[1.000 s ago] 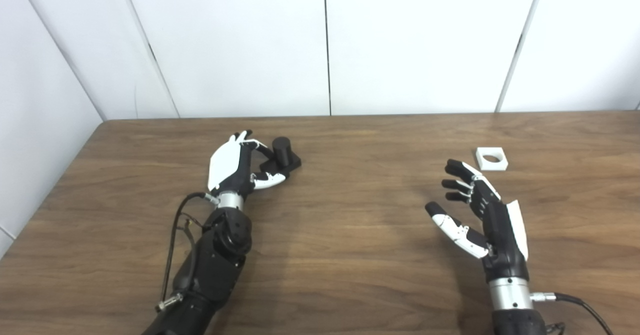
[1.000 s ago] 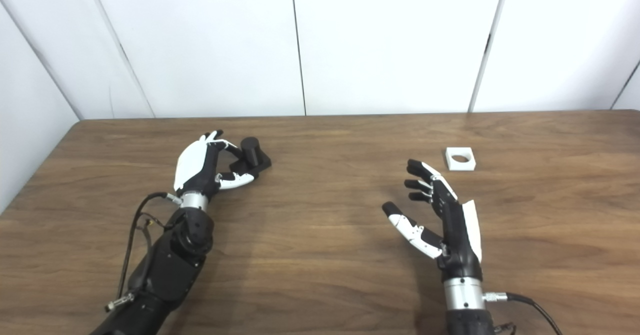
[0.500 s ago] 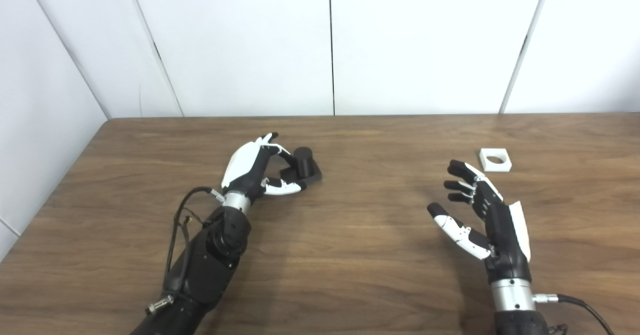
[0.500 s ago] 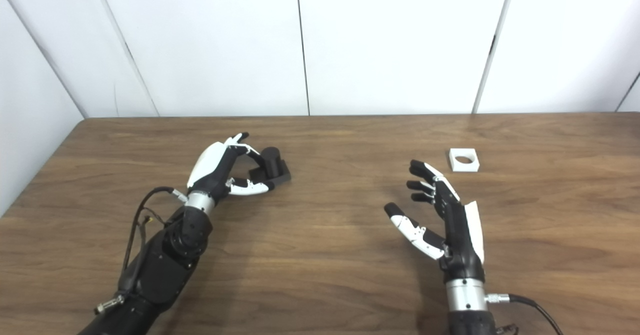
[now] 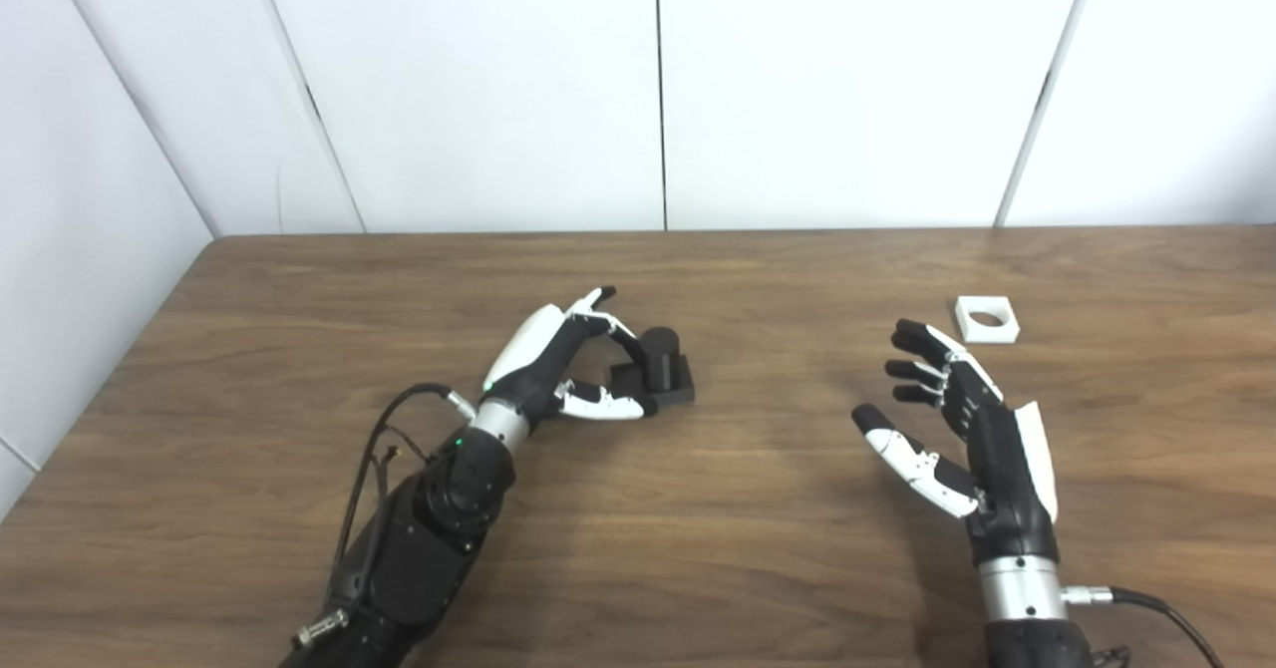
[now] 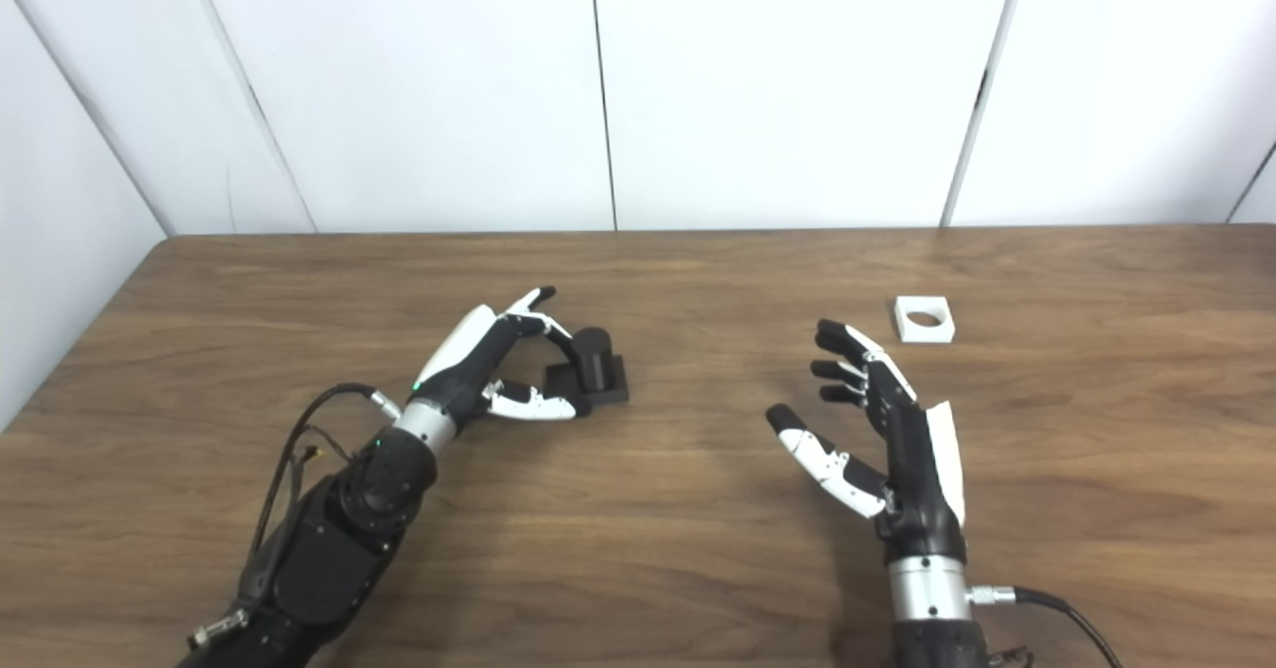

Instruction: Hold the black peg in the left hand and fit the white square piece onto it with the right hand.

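I am looking down from the head cameras at a brown wooden table (image 5: 698, 568) with white wall panels (image 5: 478, 90) behind it. My left hand (image 5: 558, 369) reaches forward and rightward from the lower left, its forearm lying low over the tabletop. Its fingers (image 5: 596, 301) curl over the far left side of the black peg (image 5: 658, 357), and the thumb (image 5: 608, 407) stretches along the front of the peg's flat square base, so the hand is pinching the peg piece between thumb and fingers. The peg is an upright black cylinder on that base, and the base looks to be sitting on the table, left of centre.

My right hand (image 5: 962, 429) rises from the lower right with the palm turned leftward, fingers spread and slightly bent, thumb held out to the side, holding nothing. The white square piece (image 5: 985, 318), with a round hole through it, lies flat on the table just beyond that hand's fingertips, not touching them.

I count two hands, one black peg and one white square piece.
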